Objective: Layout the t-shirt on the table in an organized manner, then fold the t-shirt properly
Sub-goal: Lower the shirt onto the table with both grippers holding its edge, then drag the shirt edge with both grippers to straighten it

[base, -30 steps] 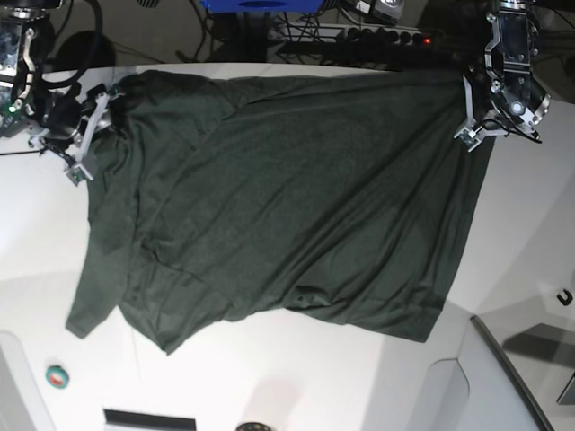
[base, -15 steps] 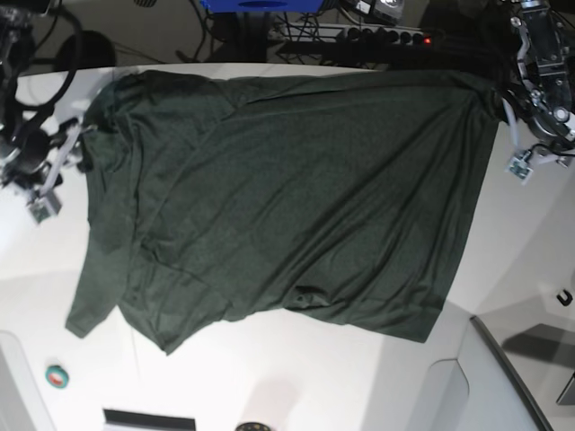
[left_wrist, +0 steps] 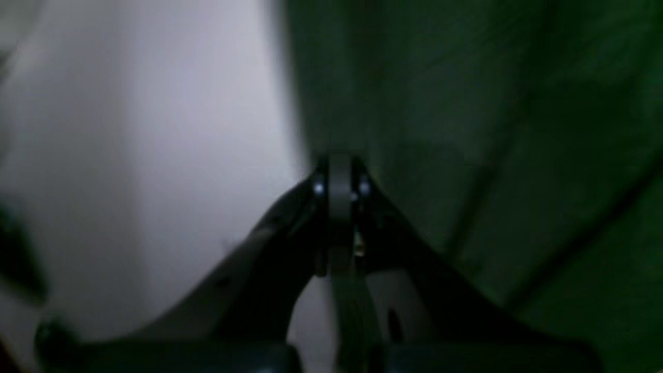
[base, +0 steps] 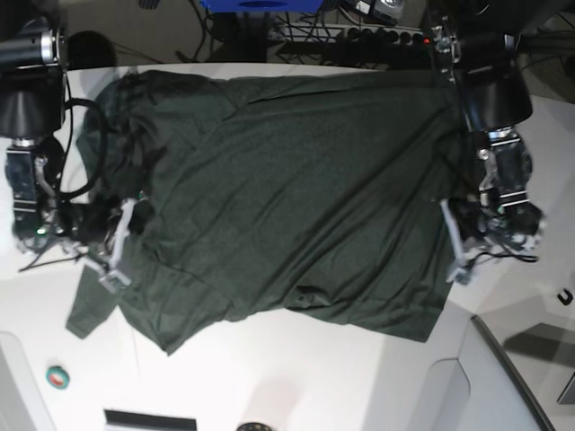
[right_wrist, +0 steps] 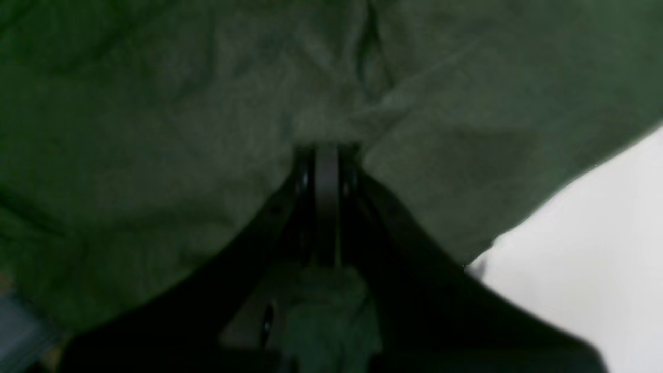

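Observation:
The dark green t-shirt (base: 287, 197) lies spread and wrinkled across the white table (base: 269, 377). My left gripper (base: 452, 242) is at the shirt's right side edge, about halfway along it. In the left wrist view this gripper (left_wrist: 339, 166) has its jaws pressed together right at the hem, with shirt (left_wrist: 466, 129) to the right and bare table (left_wrist: 155, 129) to the left. My right gripper (base: 121, 247) is at the shirt's left side. In the right wrist view it (right_wrist: 326, 153) is shut, with cloth (right_wrist: 155, 129) puckering around its tips.
A green tape roll (base: 57, 376) lies near the front left corner, with a dark flat object (base: 148, 419) at the front edge. A small black hook (base: 564, 297) and a grey panel (base: 512, 377) sit at the right. Cables and a power strip (base: 377, 34) run behind the table.
Both grippers left the shirt's far corners, came nearer along its two side edges and went from open to shut there. The cloth at the left side is now bunched.

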You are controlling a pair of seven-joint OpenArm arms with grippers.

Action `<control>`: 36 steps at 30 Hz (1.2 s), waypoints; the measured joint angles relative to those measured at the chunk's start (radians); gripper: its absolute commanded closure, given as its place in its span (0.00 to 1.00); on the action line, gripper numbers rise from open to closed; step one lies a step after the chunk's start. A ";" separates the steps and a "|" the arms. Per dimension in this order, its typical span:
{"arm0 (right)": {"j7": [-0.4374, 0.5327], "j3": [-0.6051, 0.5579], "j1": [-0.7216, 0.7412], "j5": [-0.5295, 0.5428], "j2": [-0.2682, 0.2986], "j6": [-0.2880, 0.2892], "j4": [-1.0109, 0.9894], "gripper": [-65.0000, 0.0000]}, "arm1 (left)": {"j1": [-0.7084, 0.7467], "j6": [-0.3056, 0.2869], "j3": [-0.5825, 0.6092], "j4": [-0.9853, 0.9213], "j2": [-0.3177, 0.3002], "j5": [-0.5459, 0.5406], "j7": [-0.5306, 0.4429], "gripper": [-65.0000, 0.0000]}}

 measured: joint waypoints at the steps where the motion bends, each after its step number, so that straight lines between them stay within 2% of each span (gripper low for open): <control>1: 0.003 -0.024 0.008 -0.006 -0.006 0.000 -0.034 0.99 | -0.003 0.001 0.015 -0.029 0.004 0.001 -0.031 1.00; 4: 0.084 -0.045 0.028 0.006 -0.020 0.001 -0.116 0.99 | -0.004 0.132 0.074 -0.132 0.002 0.012 -0.103 1.00; 8: 0.174 -0.042 0.085 0.007 0.007 0.000 -0.282 0.99 | -0.029 0.228 0.108 -0.286 -0.006 0.000 -0.237 1.00; 12: 0.304 -0.042 0.173 0.026 0.034 0.016 -0.495 0.99 | -0.153 0.298 0.111 -0.509 -0.011 -0.005 -0.370 1.00; 13: 0.337 -0.042 0.191 0.027 0.034 0.000 -0.534 0.99 | -0.183 0.319 0.111 -0.567 -0.013 -0.012 -0.414 1.00; 16: 0.454 -0.042 0.202 0.046 0.045 -0.100 -0.593 0.99 | -0.269 0.429 0.111 -0.737 -0.012 -0.009 -0.541 1.00; 19: 0.498 -0.038 0.202 0.045 0.061 -0.168 -0.605 0.99 | -0.341 0.495 0.111 -0.873 -0.010 -0.007 -0.650 1.00; 21: 0.507 -0.038 0.202 0.047 0.063 -0.220 -0.602 0.99 | -0.382 0.542 0.103 -0.929 -0.001 -0.006 -0.662 1.00; 23: 0.509 -0.027 0.204 0.045 0.064 -0.272 -0.600 1.00 | -0.407 0.555 0.103 -0.951 0.010 -0.003 -0.671 1.00; 27: 0.452 0.113 0.177 0.008 0.070 -0.283 -0.539 1.00 | -0.460 0.553 0.103 -0.959 0.017 -0.021 -0.669 1.00; 29: 0.446 0.176 0.126 -0.006 0.078 -0.227 -0.438 1.00 | -0.497 0.555 0.102 -0.944 0.013 -0.135 -0.642 1.00; 31: 0.419 0.225 0.063 -0.004 0.071 -0.148 -0.282 0.99 | -0.499 0.551 0.104 -0.862 0.001 -0.264 -0.553 1.00; 32: 0.384 0.242 0.038 0.003 0.066 -0.126 -0.208 0.99 | -0.481 0.550 0.115 -0.805 -0.012 -0.319 -0.509 1.00; 36: 0.229 0.255 -0.064 -0.003 0.055 -0.072 0.084 0.97 | -0.286 0.559 0.117 -0.509 -0.099 -0.448 -0.379 1.00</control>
